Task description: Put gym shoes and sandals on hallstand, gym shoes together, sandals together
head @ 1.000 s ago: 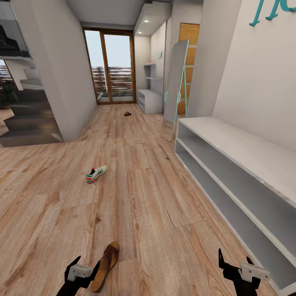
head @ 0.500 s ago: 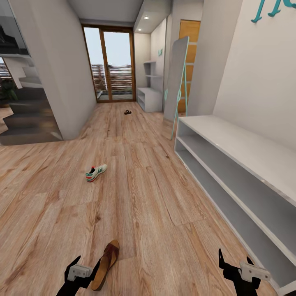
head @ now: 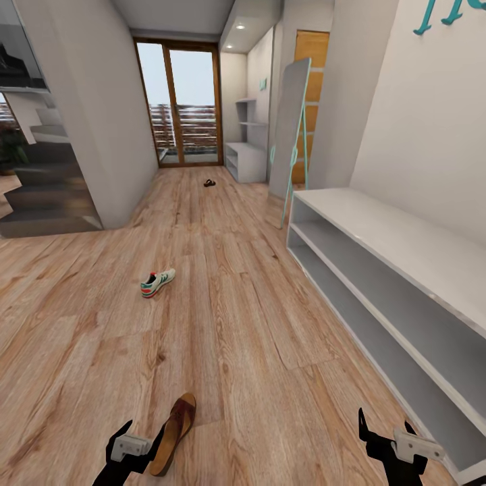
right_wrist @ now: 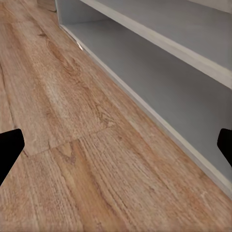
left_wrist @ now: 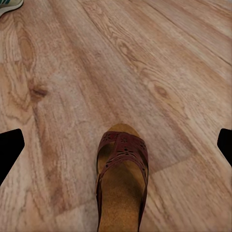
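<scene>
One brown sandal point(head: 174, 434) lies on the corridor floor point(head: 243, 317) right beside my left gripper point(head: 140, 437), which is open. In the left wrist view the sandal point(left_wrist: 121, 179) points away between the spread fingertips point(left_wrist: 9, 150) of that gripper point(left_wrist: 116, 145). A white gym shoe point(head: 157, 283) with green stripes lies further ahead on the left, and its edge point(left_wrist: 8, 5) shows in that wrist view. The other sandal point(head: 210, 183) lies far down the corridor. The hallstand point(head: 398, 233) stands along the right wall, its tiers point(right_wrist: 159, 82) bare. My right gripper point(head: 386, 428) hangs open beside it over the floor point(right_wrist: 116, 147).
A tall mirror on a teal frame point(head: 289, 135) leans just past the hallstand. A white shelving unit point(head: 246, 162) stands by the glass door point(head: 181, 108) at the far end. Dark stairs point(head: 47, 202) and a wall corner point(head: 115, 135) bound the left side.
The whole head view has shifted slightly, so the far things sit a little higher in the picture. Both grippers and the shoes hold their places.
</scene>
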